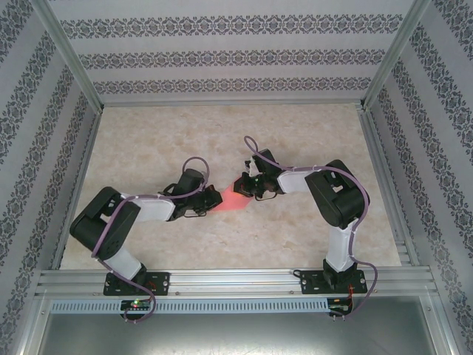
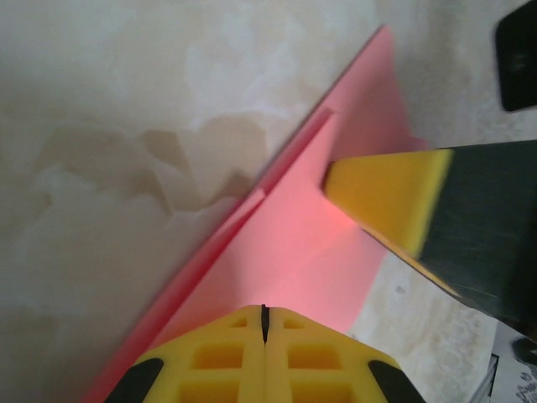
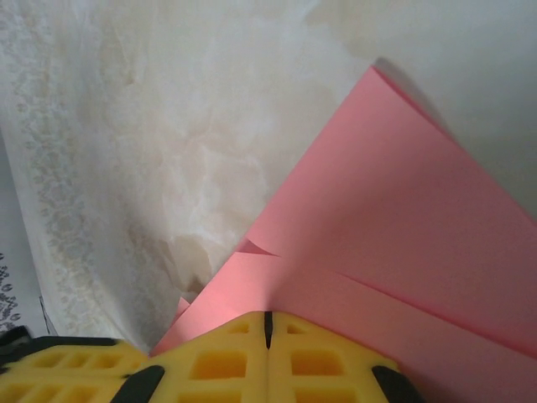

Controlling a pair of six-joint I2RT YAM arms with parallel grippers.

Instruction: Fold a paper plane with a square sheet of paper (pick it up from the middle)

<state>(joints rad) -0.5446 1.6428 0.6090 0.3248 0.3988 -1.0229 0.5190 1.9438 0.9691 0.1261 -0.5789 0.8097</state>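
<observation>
Paper plane (image 2: 285,243) — half-folded, long crease diagonal, tip away from left pincer (image 2: 264,312).

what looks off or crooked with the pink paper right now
Nothing is torn or spilled. The salmon-pink folded paper sheet shows small stepped flap edges along its long fold, so the layers look slightly misaligned rather than flush.
</observation>
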